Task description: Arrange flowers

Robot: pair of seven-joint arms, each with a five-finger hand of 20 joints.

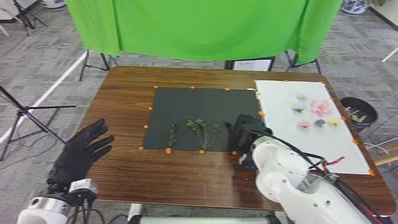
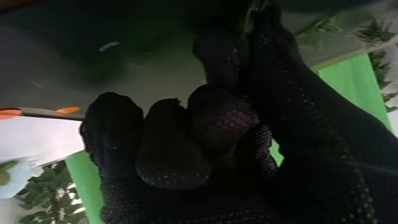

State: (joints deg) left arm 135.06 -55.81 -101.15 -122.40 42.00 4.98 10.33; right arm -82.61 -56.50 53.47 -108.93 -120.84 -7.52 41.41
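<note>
Right hand (image 1: 249, 132) over the right edge of the dark mat (image 1: 209, 100): narrow, thumb and finger drawn together on a thin green stem (image 2: 248, 19). Left hand (image 1: 78, 152) wide, fingers straight, well apart at the table's left side. On handling: probably very light, springy along the stem, soft and easily torn at any leaves; smooth skin perhaps apt to roll or slip between gloved tips. Best taken low on bare stalk, clear of foliage, with a light pinch; too hard a squeeze likely to crush or kink. On looks: slender, fresh green, pale against black glove; upper end and leaves, cannot tell. Just left of the right hand, flat on the mat, leafy stems (image 1: 199, 125), branching, small-leaved, mid-green; farther left, a narrow sprig (image 1: 173, 135), darker and straighter. Right of the same hand, on the white board (image 1: 284, 102), a large pink flower (image 1: 321, 107), full and ruffled, with a yellow flower (image 1: 334, 122) near.
</note>
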